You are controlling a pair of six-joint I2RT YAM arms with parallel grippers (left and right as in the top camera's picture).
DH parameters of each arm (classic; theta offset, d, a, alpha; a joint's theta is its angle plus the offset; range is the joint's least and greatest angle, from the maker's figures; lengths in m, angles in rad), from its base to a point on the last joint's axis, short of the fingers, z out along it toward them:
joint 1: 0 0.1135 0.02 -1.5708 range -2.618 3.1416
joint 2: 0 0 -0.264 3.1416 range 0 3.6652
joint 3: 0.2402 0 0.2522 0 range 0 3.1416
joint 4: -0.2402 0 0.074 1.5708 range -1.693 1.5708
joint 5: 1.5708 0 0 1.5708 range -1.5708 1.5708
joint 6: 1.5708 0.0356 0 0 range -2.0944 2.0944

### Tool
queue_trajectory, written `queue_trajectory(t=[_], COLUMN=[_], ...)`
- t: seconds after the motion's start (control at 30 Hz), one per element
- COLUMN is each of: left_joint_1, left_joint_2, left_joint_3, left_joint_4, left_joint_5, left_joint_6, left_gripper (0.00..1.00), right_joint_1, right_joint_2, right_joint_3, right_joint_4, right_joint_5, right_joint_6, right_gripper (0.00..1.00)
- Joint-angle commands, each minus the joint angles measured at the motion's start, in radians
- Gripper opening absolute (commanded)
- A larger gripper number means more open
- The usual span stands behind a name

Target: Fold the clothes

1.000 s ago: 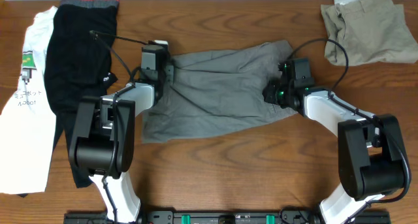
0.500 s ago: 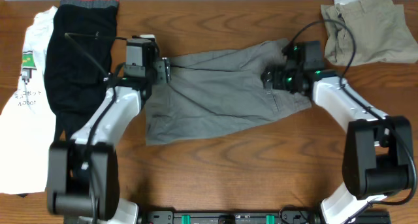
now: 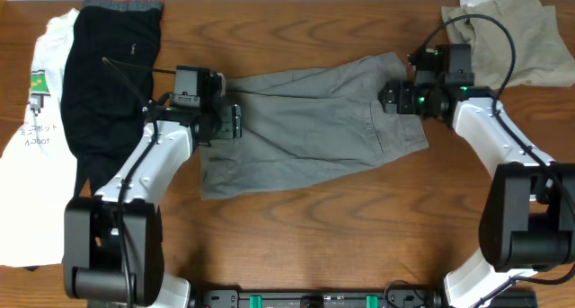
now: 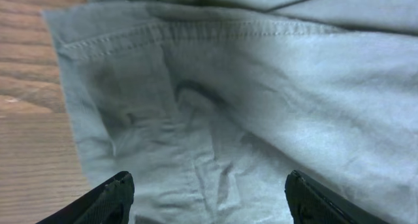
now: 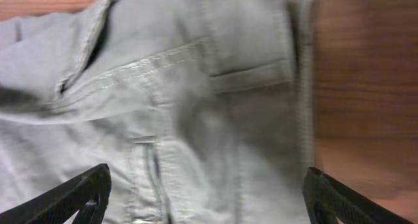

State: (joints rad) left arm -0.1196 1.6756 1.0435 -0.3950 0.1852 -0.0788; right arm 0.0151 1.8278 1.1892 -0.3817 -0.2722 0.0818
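Hovering over mid-grey woven pocketed shorts (image 3: 305, 128) on wooden counter (image 3: 305, 227), left pincer (image 4: 208, 191) and right pincer (image 5: 206, 185) gape empty. Fold apparently under way; next move likely: pinch opposite ends.

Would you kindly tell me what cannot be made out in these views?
- Overhead: the T-shirt lies partly under the black trousers; its print is too small to read.
- Overhead: the frame edge cuts off the khaki shorts.
- Overhead: the left arm hides a corner of the grey shorts.
- Wrist views: the left end effector and right end effector show only fingertips; contact with cloth unclear.
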Motion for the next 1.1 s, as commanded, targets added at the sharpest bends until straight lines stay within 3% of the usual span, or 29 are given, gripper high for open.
queue_trajectory(t=[0.0,0.07,0.13,0.23,0.3,0.37,0.43,0.63,1.07], left_joint_1=[0.002,0.002,0.002,0.002,0.002,0.002,0.002,0.003,0.023], left_joint_2=[0.044,0.065,0.079,0.087,0.087,0.087,0.087,0.111,0.201], left_joint_3=[-0.005,-0.005,-0.005,-0.005,-0.005,-0.005,-0.006,-0.006,-0.006], left_joint_4=[-0.016,-0.035,-0.051,-0.073,-0.089,-0.101,-0.109,-0.110,-0.109], left_joint_5=[0.017,0.017,0.017,0.017,0.017,0.017,0.017,-0.010,-0.016], left_joint_6=[-0.002,-0.003,-0.006,-0.010,-0.010,-0.010,-0.010,-0.010,-0.051], left_gripper=[0.71,0.59,0.38,0.26,0.24,0.19,0.08,0.06,0.06], right_joint_1=[-0.032,-0.045,-0.056,-0.070,-0.077,-0.081,-0.085,-0.089,-0.092], right_joint_2=[-0.026,-0.026,-0.026,-0.026,-0.025,-0.017,0.001,0.073,0.119], right_joint_3=[0.020,0.020,0.019,0.016,0.013,0.013,0.013,0.013,0.013], right_joint_4=[-0.008,-0.019,-0.029,-0.030,-0.025,-0.019,-0.003,0.075,0.148], right_joint_5=[0.022,0.035,0.040,0.040,0.039,0.020,-0.036,-0.139,-0.147], right_joint_6=[-0.054,-0.054,-0.054,-0.055,-0.061,-0.075,-0.114,-0.139,-0.127], right_gripper=[0.91,0.88,0.78,0.71,0.72,0.81,0.86,0.93,0.88])
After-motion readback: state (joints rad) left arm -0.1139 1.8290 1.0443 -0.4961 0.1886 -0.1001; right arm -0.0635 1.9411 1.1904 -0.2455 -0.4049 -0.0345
